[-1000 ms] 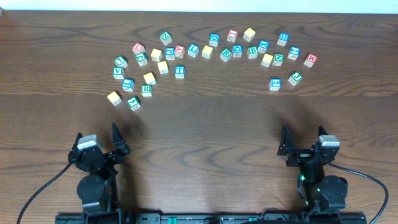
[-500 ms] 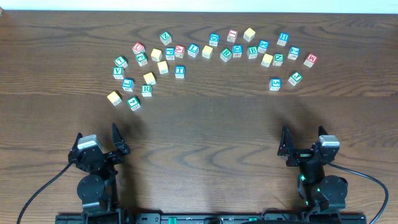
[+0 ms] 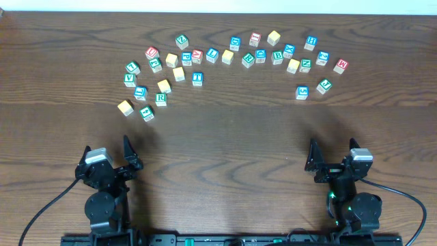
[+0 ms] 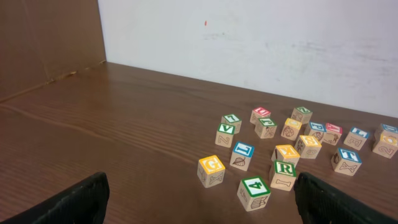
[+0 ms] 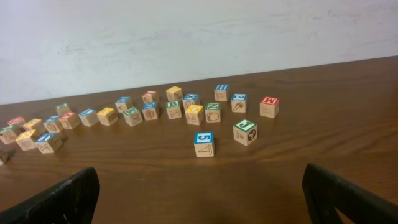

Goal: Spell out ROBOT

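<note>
The letter cubes lie in an arc across the far half of the table. The green R cube [image 3: 161,98] [image 4: 284,169] sits at the arc's left end, the blue T cube [image 3: 197,78] [image 4: 347,157] just right of it, and the green B cube [image 3: 277,57] [image 5: 173,109] further right. Several plain yellow-faced cubes, such as one [image 3: 179,74] and another [image 3: 293,65], lie among them; their letters do not show from above. My left gripper [image 3: 107,154] [image 4: 199,202] and right gripper [image 3: 333,152] [image 5: 202,199] stand open near the front edge, empty and well short of the cubes.
Other cubes nearest my left gripper are a green 4 [image 4: 254,186] and a yellow G [image 4: 211,165]. A blue 5 [image 5: 203,139] and a green-faced cube [image 5: 245,128] lie nearest my right gripper. A white wall runs behind the table's far edge.
</note>
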{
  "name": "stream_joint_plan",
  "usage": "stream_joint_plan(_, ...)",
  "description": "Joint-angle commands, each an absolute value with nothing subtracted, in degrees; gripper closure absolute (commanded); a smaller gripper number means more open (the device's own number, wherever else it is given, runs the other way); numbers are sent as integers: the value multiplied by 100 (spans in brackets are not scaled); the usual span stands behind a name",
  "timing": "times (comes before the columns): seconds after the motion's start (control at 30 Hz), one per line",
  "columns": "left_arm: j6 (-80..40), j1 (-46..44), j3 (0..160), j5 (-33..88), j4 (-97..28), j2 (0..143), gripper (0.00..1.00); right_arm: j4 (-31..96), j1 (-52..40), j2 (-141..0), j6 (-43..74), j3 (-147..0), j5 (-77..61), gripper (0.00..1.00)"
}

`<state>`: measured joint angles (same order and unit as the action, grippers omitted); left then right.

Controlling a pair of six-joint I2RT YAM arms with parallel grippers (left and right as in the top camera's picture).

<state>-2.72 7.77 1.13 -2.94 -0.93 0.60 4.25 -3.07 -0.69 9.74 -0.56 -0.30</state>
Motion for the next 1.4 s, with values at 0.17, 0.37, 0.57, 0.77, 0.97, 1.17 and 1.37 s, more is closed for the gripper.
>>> stream_joint_plan(0.17, -193, 805, 187, -301, 36, 27, 7, 427, -276, -32, 893, -32, -58, 1)
stream_joint_plan(0.37, -196, 805, 185, -40, 95, 27, 6, 427, -276, -32, 893, -32, -58, 1)
stream_joint_plan(0.57, -196, 805, 187, 174, 259, 27, 7, 427, -276, -32, 893, -32, -58, 1)
stream_joint_plan(0.77, -222, 805, 296, 176, 423, 27, 7, 427, -276, -32, 893, -32, -58, 1)
stream_joint_plan(0.97, -217, 808, 565, 169, 414, 36, 6, 427, -276, -32, 893, -32, -58, 1)
stream_joint_plan(1.17, -220, 808, 934, 172, 416, 193, 7, 427, -276, -32, 893, -32, -58, 1)
stream_joint_plan(1.37, -215, 808, 1352, 172, 416, 576, 6, 427, -276, -32, 893, -32, -58, 1)
